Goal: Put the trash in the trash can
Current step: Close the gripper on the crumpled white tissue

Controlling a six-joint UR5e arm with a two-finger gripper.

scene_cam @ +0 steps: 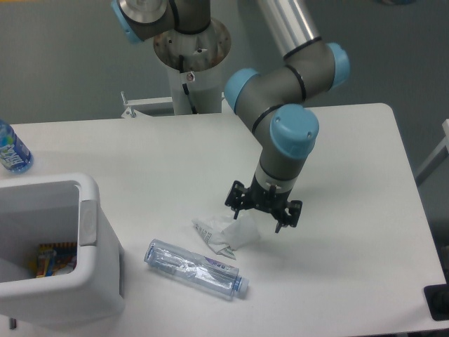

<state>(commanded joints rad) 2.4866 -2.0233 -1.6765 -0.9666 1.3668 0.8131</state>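
Camera view records one table (351, 281), one trash can (98, 281) at the near left, one arm, two bottles and one paper wad. Trash can holds some coloured items. Gripper (262, 212) hangs with fingers spread, gripping nothing, directly over the right edge of the paper wad (226, 233) at table centre. Crushed bottle (196, 269) lies just near of the wad. Blue-labelled bottle (10, 149) stands at the far left edge.
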